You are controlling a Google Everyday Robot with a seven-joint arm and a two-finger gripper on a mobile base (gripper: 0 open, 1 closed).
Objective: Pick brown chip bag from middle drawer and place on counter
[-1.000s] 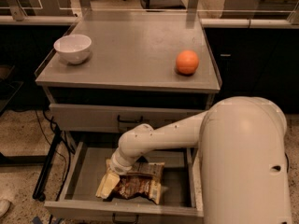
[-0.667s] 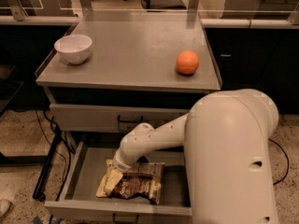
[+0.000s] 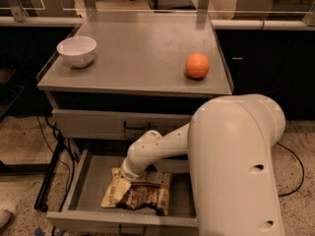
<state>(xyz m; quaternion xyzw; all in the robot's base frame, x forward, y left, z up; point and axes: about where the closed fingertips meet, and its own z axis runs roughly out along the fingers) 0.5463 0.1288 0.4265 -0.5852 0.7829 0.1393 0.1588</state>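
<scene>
middle drawer is pulled open, that's my reference. brown chip bag lies flat on the drawer floor, roughly centre, closer to the drawer's front edge than its back; tan-yellow end points to the drawer's left side, dark brown end to the right.

arm reaches down into the drawer from the right, and the big cream housing covers the drawer's right part. gripper is inside the drawer, down at the bag's back-left corner and looks to be touching it (wrist blocks the tip, so I can't tell if it's clamped on the bag or not). bag isn't lifted, it rests on the drawer floor.

directly above the drawer: a second grey drawer, closed. above that, the counter, carrying a white bowl over the drawer's left end and an orange over its right side. nothing brown on the counter yet.
</scene>
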